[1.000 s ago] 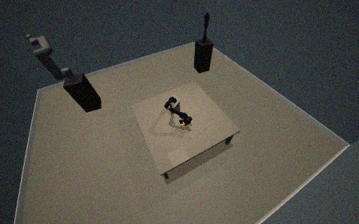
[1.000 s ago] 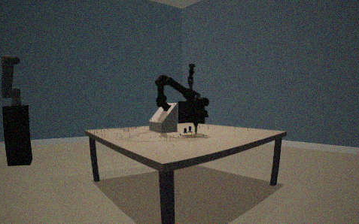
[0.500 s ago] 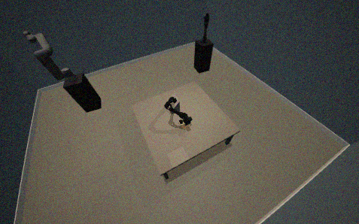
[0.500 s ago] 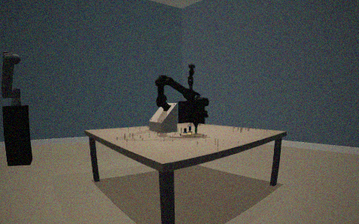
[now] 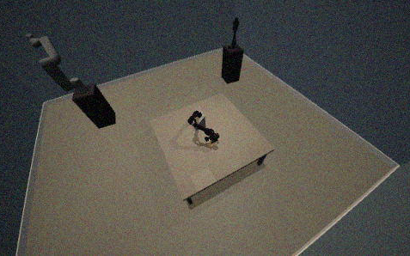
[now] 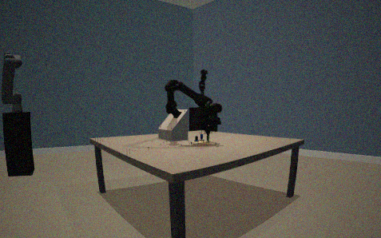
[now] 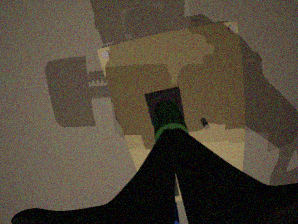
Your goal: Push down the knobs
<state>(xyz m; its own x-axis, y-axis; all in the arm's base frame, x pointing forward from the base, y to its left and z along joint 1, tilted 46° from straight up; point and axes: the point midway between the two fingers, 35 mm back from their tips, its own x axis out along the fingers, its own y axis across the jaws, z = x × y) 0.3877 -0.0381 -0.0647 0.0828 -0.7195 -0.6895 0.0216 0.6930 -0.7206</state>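
The circuit board is a small tan plate near the middle of the table. In the exterior view, small dark and blue parts stand on it, too small to tell apart. My gripper points straight down over the board, fingers shut together with nothing between them. In the wrist view the fingertips sit right at a dark part with a green ring on the board. I cannot tell whether they touch it.
The arm rises from a grey wedge-shaped base just behind the board. Two black pedestals with robot arms on top are on the floor away from the table; one also shows in the exterior view.
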